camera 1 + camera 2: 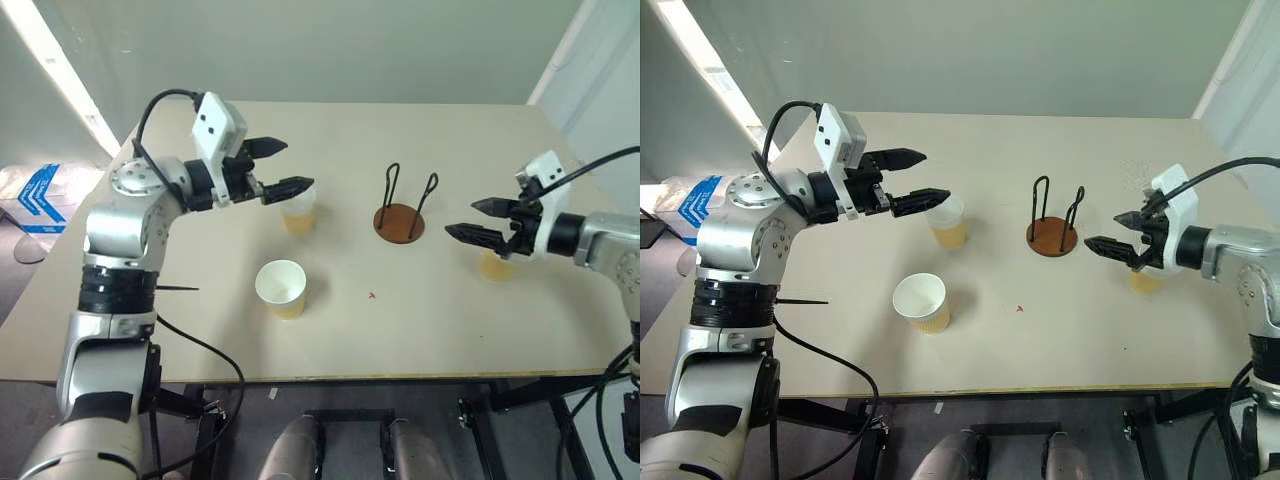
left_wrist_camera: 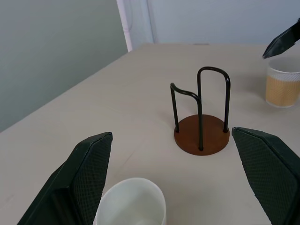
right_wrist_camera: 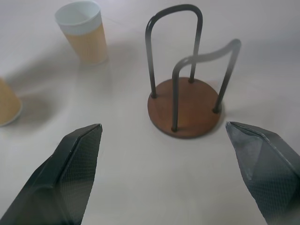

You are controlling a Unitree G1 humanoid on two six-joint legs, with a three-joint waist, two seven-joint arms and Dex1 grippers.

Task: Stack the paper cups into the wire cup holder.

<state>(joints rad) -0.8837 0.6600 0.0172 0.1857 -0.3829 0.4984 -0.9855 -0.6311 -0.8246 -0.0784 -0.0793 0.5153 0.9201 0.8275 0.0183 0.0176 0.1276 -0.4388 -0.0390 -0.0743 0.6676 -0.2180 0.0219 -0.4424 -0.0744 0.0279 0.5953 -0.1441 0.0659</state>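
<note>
Since your left gripper (image 1: pixel 280 168) hovers, fingers spread, just above the upright far-left cup (image 1: pixel 299 213), lower it there; the empty holder (image 1: pixel 399 221) stands right, the right gripper (image 1: pixel 482 221) also spread.

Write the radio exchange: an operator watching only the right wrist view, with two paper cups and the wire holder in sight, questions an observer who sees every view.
Operator: Where is the third cup?
Observer: The third cup stands on the table right under your right gripper, partly hidden by it.
Operator: And the other arm?
Observer: The left gripper hovers open above the far cup, left of the wire holder, holding nothing.
</note>
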